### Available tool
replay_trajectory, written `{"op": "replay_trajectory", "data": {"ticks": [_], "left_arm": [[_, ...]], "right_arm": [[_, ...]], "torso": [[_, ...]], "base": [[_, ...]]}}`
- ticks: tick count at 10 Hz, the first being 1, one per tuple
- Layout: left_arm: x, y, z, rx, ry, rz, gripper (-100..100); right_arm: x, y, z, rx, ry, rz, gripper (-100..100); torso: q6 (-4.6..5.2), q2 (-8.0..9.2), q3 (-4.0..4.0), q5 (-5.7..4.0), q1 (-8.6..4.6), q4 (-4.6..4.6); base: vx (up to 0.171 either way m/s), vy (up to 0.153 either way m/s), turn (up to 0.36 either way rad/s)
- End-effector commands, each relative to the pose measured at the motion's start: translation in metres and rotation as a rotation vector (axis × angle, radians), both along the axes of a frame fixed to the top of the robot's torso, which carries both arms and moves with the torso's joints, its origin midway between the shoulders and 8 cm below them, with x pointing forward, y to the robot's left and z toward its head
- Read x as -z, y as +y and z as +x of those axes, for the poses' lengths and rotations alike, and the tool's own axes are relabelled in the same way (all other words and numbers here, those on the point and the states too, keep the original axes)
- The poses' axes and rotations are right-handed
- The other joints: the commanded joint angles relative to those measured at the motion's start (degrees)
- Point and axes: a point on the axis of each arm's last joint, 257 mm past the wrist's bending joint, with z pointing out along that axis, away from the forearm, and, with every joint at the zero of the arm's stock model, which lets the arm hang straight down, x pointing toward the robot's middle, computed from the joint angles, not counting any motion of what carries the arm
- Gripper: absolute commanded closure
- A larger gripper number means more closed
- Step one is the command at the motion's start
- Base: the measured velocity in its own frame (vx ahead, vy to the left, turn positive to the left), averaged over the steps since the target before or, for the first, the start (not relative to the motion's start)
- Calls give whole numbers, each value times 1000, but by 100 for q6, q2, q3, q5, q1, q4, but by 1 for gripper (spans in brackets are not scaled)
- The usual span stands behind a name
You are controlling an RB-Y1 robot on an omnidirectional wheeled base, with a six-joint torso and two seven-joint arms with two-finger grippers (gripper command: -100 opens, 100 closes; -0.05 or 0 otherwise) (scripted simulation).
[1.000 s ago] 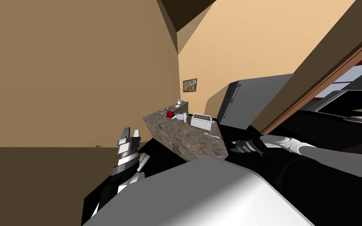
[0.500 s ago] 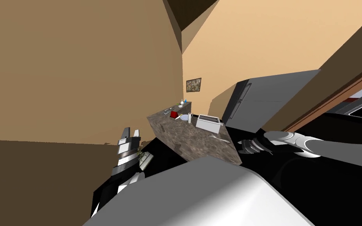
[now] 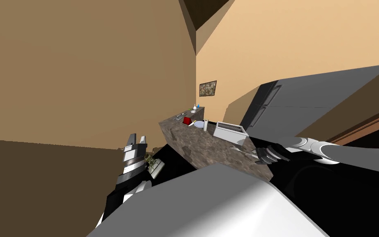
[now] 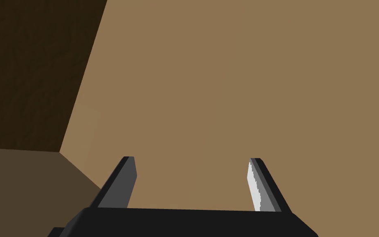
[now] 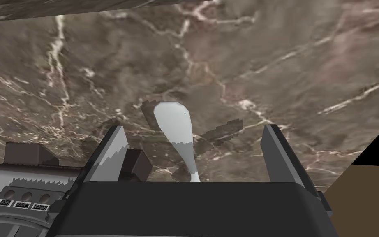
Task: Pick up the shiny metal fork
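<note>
The fork (image 5: 174,123) is pale grey and lies flat on the brown marbled counter (image 5: 266,61). Its rounded handle end sits between the fingers of my right gripper (image 5: 192,128), which is open, with both fingers clear of the handle. The rest of the fork runs under the gripper's dark body, out of sight. In the head view the right gripper (image 3: 260,155) hovers over the counter's near end (image 3: 209,148), just past the white toaster (image 3: 229,131). My left gripper (image 3: 138,138) is raised at the left, open and empty, away from the counter.
The toaster (image 5: 20,185) stands close beside the right gripper. Further along the counter are a red object (image 3: 187,120), a white plate (image 3: 199,124) and a white cylinder (image 3: 205,124). A grey fridge (image 3: 308,107) rises behind the counter's end.
The whole view has shifted as I moved, and the counter looks nearer. My right gripper has reached from beside the counter's end to over it, at the fork. The left arm holds still.
</note>
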Motion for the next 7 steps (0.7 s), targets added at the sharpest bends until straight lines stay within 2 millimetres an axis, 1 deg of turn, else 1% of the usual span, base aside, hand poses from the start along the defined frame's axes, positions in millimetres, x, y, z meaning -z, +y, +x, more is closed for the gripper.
{"op": "replay_trajectory", "data": {"ticks": [1,2,3,4,5,7], "left_arm": [[0,0,0,0,0,0,0],[0,0,0,0,0,0,0],[0,0,0,0,0,0,0],[0,0,0,0,0,0,0],[0,0,0,0,0,0,0],[0,0,0,0,0,0,0]], "right_arm": [[2,2,-5,-16,15,2,-100],[3,3,-6,-21,19,4,-100],[2,2,-5,-17,15,3,-100],[2,3,-5,-18,16,4,0],[12,4,-12,-8,13,5,-100],[25,5,-21,5,10,6,-100]], "torso": [[0,0,0,0,0,0],[0,7,4,-1,-5,1],[0,14,8,-3,-12,3],[2,35,20,-6,-31,7],[3,49,28,-10,-45,11],[4,63,36,-15,-59,15]], "base": [[121,114,10],[103,95,26],[38,41,-6],[9,8,1],[4,-5,62],[-14,-16,58]]}}
